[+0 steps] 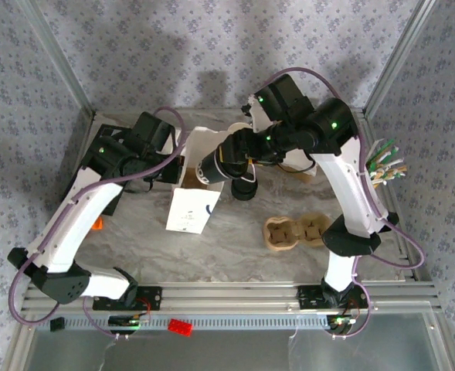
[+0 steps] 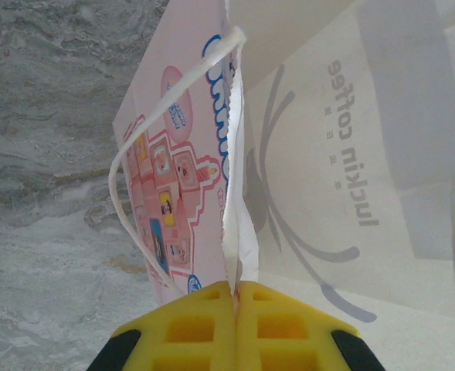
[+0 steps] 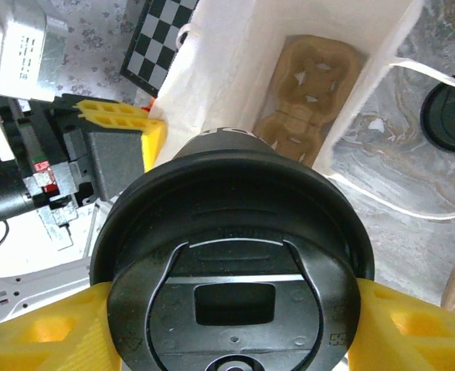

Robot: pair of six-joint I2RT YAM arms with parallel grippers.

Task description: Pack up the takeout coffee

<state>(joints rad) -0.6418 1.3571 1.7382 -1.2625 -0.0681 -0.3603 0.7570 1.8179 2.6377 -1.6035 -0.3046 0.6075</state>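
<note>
Right tool (image 3: 229, 334) snug around black-lidded coffee cup (image 3: 235, 247)

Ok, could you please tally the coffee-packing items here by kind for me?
Paper bag: 1
Coffee cup: 2, one held, another standing on the table
Cup carrier: 2, one inside the bag, one on the table
Total: 5
</note>
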